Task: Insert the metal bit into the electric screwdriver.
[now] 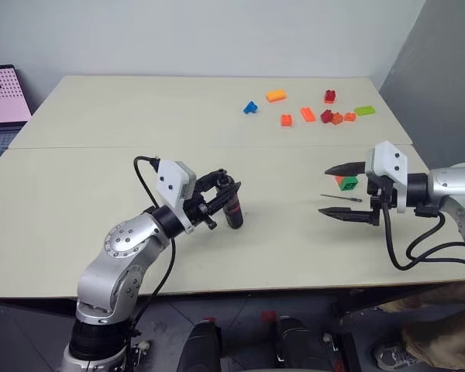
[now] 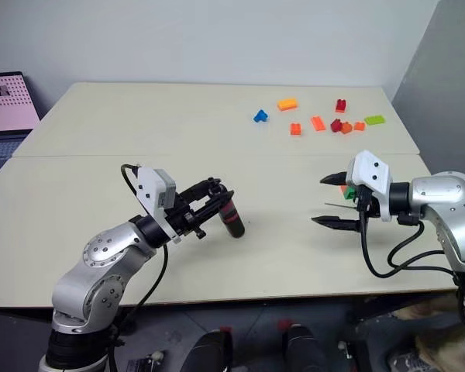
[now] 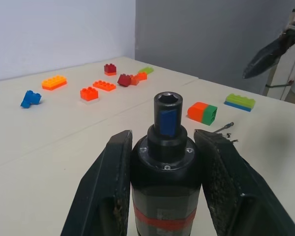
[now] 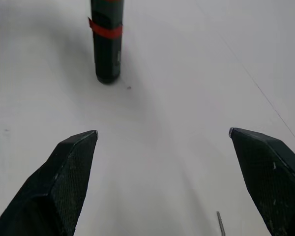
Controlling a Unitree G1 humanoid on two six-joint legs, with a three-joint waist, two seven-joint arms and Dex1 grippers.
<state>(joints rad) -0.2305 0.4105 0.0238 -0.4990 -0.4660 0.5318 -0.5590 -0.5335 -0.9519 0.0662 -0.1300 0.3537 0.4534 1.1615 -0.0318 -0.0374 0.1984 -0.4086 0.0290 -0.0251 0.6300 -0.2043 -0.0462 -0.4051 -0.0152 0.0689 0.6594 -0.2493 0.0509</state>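
1. Leftmost, the left gripper (image 1: 231, 195) is clamped on the electric screwdriver (image 1: 234, 211), its two fingers (image 3: 105, 196) pressing either side of the black barrel just above the red band. The tool's lower end is at or near the table (image 1: 101, 201); actual contact can't be confirmed. Its hexagonal socket faces upward.
2. Rigid and fairly weighty by the look of it, the screwdriver seems well held near its top; its smooth round body could roll in the pads if pushed off-axis.
3. Further right, the metal bit (image 1: 342, 198) lies flat on the table just beside a green-and-orange brick (image 1: 346, 182).
4. Judging by its needle-thin form, the bit is light, stiff and slippery; pinching it near the middle, across its length, seems the likeliest way to keep it from pivoting or skidding away.
5. Rightmost, the right gripper (image 1: 349, 191) hovers above the bit with its jaws spread wide, holding nothing.
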